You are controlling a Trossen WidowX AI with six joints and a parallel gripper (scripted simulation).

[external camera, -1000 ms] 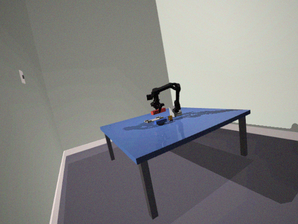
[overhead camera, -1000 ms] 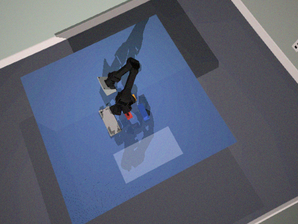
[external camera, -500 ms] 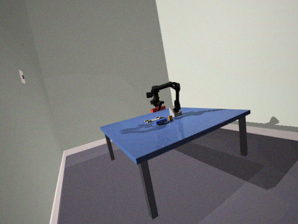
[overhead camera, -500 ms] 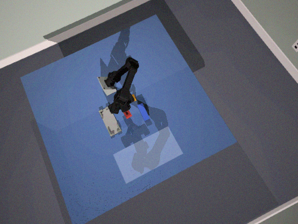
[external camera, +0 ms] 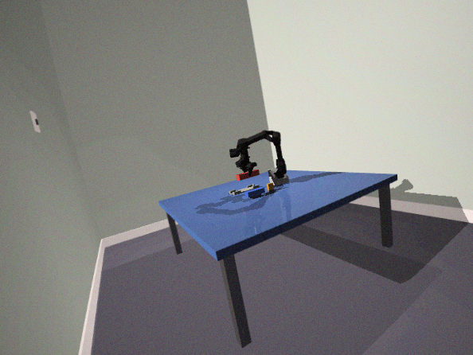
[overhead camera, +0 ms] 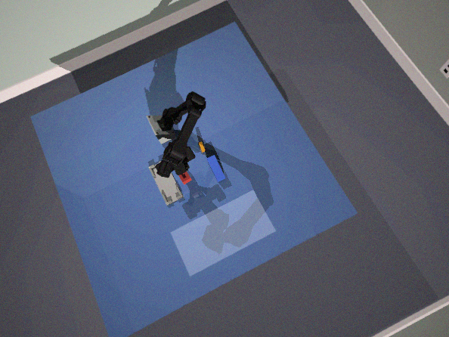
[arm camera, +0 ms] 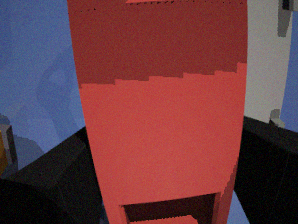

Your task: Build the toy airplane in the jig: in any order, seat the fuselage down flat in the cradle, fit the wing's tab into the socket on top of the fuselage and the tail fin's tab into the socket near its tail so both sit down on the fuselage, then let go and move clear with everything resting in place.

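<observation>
My gripper (external camera: 250, 173) (arm camera: 157, 124) is shut on the red fuselage (overhead camera: 186, 180) (external camera: 241, 177) (arm camera: 165, 120) and holds it up above the table, beside the jig in the top view. A socket opening shows near the fuselage's lower end in the wrist view. The pale grey jig (overhead camera: 165, 185) (external camera: 242, 191) (arm camera: 265, 75) stands on the table, its cradle empty. The blue wing (overhead camera: 216, 168) (external camera: 256, 193) lies on the table on the other side of the fuselage. The small orange tail fin (overhead camera: 202, 146) (external camera: 271, 187) (arm camera: 2, 156) stands near the wing's end; only its edge shows in the wrist view.
The arm's pale base plate (overhead camera: 153, 124) (external camera: 282, 181) is behind the jig and tail fin. A lighter rectangle (overhead camera: 183, 249) shows on the blue table (overhead camera: 125, 264) (external camera: 191, 223). The arm covers part of the jig's end in the top view.
</observation>
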